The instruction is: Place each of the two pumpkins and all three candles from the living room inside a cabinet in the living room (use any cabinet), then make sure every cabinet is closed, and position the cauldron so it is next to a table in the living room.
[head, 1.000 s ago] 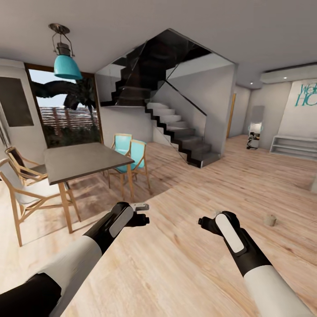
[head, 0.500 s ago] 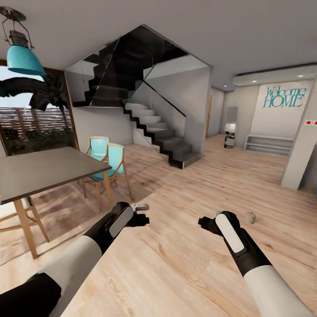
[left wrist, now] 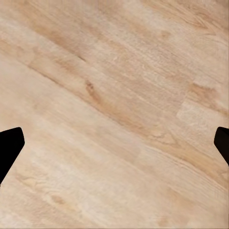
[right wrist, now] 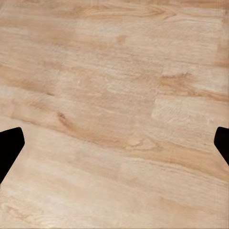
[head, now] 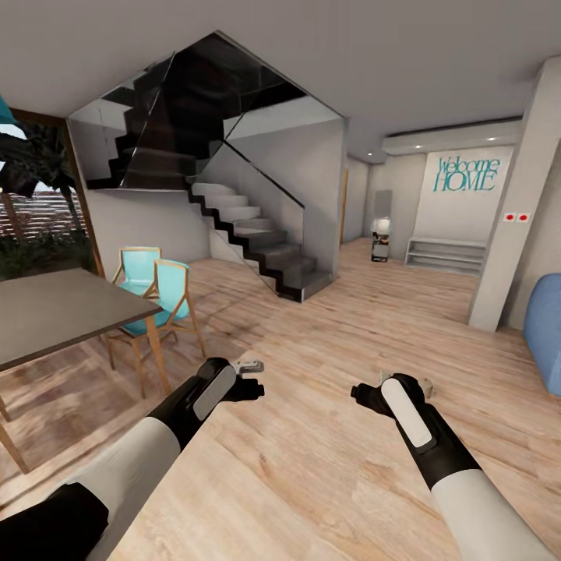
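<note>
At the far left of your head view a grey-topped dining table [head: 54, 308] stands on light wooden legs, with a window [head: 35, 210] onto greenery behind it and two turquoise chairs [head: 160, 284] with wooden frames just beside its far corner. Your left arm reaches forward over the pale wooden floor [head: 312, 475], white at the forearm and black toward the wrist, ending in the left gripper [head: 253, 378]; in the left wrist view its two dark fingertips [left wrist: 9, 148] sit at opposite edges of the picture, spread wide with only floorboards between them, so it grips nothing. Behind, in the middle of the room, a dark staircase [head: 249, 241] with a glass balustrade climbs up toward the left against a white wall. Your right arm mirrors the left, and the right gripper [head: 366, 393] hangs above the floor; its fingertips [right wrist: 9, 145] are likewise far apart in the right wrist view, empty over bare planks. Just past the right gripper a small tan object [head: 425, 385] rests on the floor, mostly hidden by the wrist; it may be one of the candles, but you cannot be sure from here. Farther right, a teal "Welcome HOME" sign [head: 465, 173] hangs above a low white shelf [head: 444, 255], then a white pillar [head: 510, 210], and a blue sofa [head: 545, 331] at the right edge.
</note>
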